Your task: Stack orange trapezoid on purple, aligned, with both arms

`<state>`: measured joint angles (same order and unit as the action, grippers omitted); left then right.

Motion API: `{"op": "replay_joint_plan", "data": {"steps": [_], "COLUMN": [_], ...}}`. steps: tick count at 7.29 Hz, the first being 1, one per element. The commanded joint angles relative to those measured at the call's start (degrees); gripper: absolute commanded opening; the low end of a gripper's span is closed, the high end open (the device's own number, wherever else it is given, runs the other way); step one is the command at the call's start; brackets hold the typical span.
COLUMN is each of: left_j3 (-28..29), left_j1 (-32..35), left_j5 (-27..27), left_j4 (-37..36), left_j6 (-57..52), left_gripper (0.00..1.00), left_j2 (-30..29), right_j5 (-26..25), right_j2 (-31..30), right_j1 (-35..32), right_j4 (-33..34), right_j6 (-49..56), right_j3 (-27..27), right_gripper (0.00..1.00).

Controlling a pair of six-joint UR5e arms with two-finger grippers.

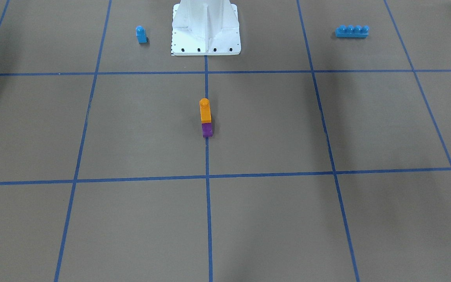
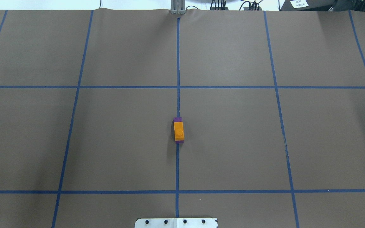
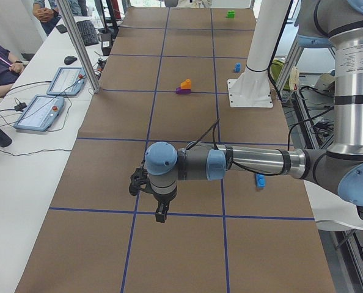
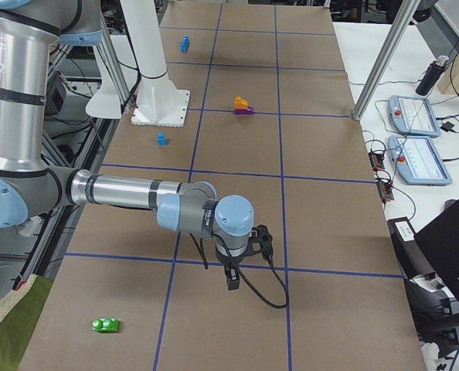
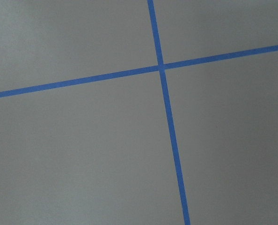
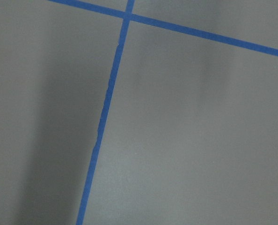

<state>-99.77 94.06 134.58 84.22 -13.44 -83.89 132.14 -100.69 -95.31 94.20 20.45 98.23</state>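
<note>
The orange trapezoid (image 1: 205, 111) sits on top of the purple block (image 1: 207, 129) on the centre grid line of the table. From overhead the orange block (image 2: 179, 131) covers most of the purple block (image 2: 178, 119), whose ends peek out. No gripper is near the stack. My left gripper (image 3: 160, 213) hangs over the table far from the stack, seen only in the exterior left view. My right gripper (image 4: 232, 278) hangs likewise at the other end, seen only in the exterior right view. I cannot tell whether either is open or shut. Both wrist views show only bare table and blue tape.
A small blue single-stud block (image 1: 141, 34) and a long blue four-stud brick (image 1: 352, 31) lie on either side of the white base pedestal (image 1: 206, 31). A green piece (image 4: 105, 325) lies near the table's right end. Control tablets (image 3: 38, 113) sit on the side bench.
</note>
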Motion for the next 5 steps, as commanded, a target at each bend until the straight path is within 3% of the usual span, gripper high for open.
{"op": "replay_joint_plan", "data": {"steps": [1, 3, 5], "left_j3": [-0.32, -0.33, -0.42], "left_j1": [-0.2, -1.16, -1.34], "left_j5": [-0.02, -0.11, -0.11], "left_j4": [-0.02, -0.11, -0.02], "left_j6": [0.17, 2.17, 2.45], "left_gripper": [1.0, 1.0, 1.0], "left_j2": [0.57, 0.49, 0.49], "right_j5": [0.13, 0.14, 0.05], "right_j2": [1.1, 5.65, 6.38], "right_j1": [-0.66, -0.58, 0.21], "right_j4": [0.8, 8.67, 9.51], "right_j6": [-0.58, -1.46, -5.56], "right_j3": [1.52, 2.85, 4.16], "right_gripper": [1.0, 1.0, 1.0]}}
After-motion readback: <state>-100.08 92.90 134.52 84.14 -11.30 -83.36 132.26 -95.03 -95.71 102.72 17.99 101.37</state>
